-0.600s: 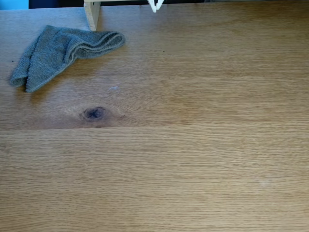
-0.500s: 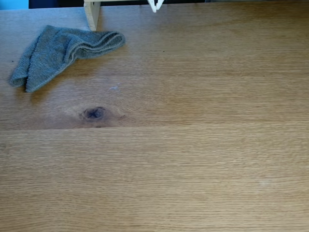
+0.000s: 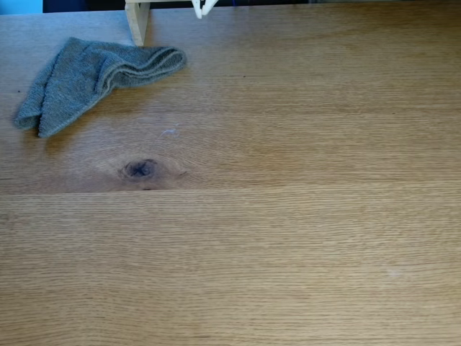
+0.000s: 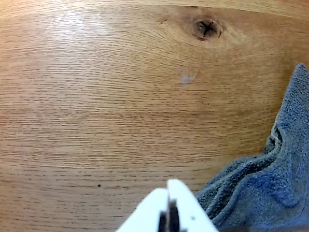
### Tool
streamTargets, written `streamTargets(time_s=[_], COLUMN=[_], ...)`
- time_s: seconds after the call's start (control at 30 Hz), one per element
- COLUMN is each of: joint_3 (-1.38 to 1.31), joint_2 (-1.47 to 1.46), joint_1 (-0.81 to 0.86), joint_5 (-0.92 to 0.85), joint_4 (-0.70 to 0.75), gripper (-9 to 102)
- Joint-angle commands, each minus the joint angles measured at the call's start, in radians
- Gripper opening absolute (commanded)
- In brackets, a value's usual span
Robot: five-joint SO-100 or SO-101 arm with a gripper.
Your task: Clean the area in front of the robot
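In the fixed view, the oak tabletop spreads wide, with a dark knot left of centre. A crumpled grey cloth lies at the upper left beside a pale wooden post. The white gripper peeks in at the top edge.

In the wrist view, the gripper has its jaws clenched on nothing, tips just beside the cloth. The knot sits near the top.
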Motion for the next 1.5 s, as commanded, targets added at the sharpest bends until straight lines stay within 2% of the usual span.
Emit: streamTargets(time_s=[0.0,0.23,0.7,0.87,0.97,1.17,1.27,1.47], joint_3=[0.123,0.094,-0.114,-0.319,-0.534,-0.974,-1.167,-1.387], joint_2=[0.003,0.003,-0.009,-0.347,-0.554,-0.871,-0.994,-1.166], joint_1=[-0.012,0.161,0.121,0.117,0.126,0.129,0.152,0.272], joint_5=[-0.02,-0.035,-0.104,-0.061,0.006,0.127,0.183,0.242], joint_4=[-0.041,-0.31,-0.279,-0.394,-0.348,-0.169,-0.103,-0.078], gripper=[0,0,0,0,0,0,11,20])
